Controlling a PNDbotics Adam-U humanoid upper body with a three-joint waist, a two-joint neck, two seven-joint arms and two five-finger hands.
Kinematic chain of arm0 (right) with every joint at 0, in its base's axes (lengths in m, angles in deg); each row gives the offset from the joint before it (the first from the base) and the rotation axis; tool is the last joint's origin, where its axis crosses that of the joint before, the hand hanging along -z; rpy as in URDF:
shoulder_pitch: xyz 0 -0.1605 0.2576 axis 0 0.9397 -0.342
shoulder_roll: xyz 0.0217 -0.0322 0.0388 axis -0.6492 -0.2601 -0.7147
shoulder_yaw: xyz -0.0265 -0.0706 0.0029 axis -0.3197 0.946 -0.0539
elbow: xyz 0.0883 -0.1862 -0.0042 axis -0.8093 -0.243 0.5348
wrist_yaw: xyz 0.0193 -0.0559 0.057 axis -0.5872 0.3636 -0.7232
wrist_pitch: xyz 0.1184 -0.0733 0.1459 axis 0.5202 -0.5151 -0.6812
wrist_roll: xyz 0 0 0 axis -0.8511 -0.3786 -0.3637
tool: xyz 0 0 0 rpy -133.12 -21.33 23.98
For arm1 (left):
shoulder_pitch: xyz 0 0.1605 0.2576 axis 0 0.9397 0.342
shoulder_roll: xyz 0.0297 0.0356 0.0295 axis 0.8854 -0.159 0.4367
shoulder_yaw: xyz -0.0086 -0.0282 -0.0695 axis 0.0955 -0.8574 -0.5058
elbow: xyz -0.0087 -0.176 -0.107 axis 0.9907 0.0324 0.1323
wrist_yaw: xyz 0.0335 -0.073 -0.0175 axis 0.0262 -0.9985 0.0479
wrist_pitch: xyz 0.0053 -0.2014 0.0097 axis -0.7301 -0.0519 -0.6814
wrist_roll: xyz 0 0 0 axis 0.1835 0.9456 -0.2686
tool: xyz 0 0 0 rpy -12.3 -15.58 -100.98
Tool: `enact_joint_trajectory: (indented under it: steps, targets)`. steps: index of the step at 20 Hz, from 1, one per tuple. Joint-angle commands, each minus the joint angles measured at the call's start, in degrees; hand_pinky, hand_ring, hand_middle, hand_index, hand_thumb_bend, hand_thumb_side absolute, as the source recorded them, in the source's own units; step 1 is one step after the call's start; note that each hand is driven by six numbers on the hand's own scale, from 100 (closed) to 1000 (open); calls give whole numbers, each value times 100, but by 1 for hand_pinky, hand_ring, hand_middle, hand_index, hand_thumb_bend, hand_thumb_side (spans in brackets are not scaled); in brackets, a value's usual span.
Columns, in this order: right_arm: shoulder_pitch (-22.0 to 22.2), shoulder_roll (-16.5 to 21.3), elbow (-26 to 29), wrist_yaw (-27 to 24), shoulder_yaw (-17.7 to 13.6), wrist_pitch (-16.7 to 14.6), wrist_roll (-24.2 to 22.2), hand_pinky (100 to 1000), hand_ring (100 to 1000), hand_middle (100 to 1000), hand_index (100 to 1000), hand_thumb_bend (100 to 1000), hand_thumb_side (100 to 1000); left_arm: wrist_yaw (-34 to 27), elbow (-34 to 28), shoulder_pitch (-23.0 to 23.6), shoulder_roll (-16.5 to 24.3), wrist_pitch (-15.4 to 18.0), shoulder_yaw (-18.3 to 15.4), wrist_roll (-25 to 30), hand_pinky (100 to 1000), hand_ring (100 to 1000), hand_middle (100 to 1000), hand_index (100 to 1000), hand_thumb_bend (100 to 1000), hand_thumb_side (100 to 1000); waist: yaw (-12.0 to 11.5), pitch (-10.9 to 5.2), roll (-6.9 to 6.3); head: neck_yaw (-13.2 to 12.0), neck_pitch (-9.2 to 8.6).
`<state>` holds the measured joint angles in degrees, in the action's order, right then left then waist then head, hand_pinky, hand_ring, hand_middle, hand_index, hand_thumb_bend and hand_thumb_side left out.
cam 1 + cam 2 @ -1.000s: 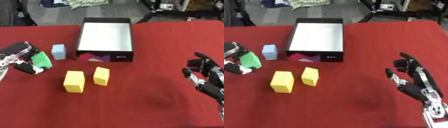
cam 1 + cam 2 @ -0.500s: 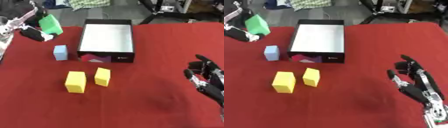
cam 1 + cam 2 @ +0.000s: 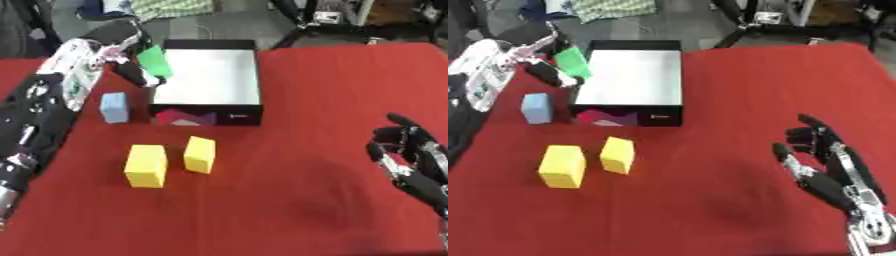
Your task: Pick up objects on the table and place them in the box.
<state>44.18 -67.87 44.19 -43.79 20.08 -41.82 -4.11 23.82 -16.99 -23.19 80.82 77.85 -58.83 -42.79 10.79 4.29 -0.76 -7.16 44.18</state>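
Our left hand [image 3: 122, 47] is curled around a green block [image 3: 154, 60], pinched between fingers and thumb, and we hold it raised at the box's near-left rim, just over the edge. Directly beside the hand, on its inner side, sits the box [image 3: 249, 80], black-walled with a pale floor; as far as we can see that floor is bare, so we judge that nothing has been dropped in yet and this green block would be the first.

Below the hand, toward us, a light blue block [image 3: 113, 107] stands on the red table [image 3: 297, 200], just beside the box's left wall. Further toward us from that lie two yellow blocks, a larger yellow block [image 3: 146, 165] and a smaller yellow block [image 3: 199, 154], close together but apart. We count those three as left to move after the green one.

Well away, across the table near the lower right corner, our right hand [image 3: 824, 165] rests idle with fingers spread and relaxed, holding nothing.
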Motion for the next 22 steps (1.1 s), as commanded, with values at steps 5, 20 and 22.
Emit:
enact_joint_trajectory:
  steps: [5,20,22]
  targets:
    - [-53,29,39,-31,-9,-18,-17,779,772,710,938,379,474,-27,19,-173,57,237,-13,-424,784,742,740,847,1000,711,0,-211,36,50,-7]
    - [-21,73,5,-5,-41,-24,12,779,772,710,938,363,478,-1038,-696,16,1613,585,-421,2445,819,756,739,858,852,333,-164,-233,-49,171,-7]
    - [-17,79,2,-3,-44,-23,13,779,772,710,938,369,479,-835,-343,104,1588,636,-470,2805,819,759,746,856,777,485,-161,-230,-45,181,-7]
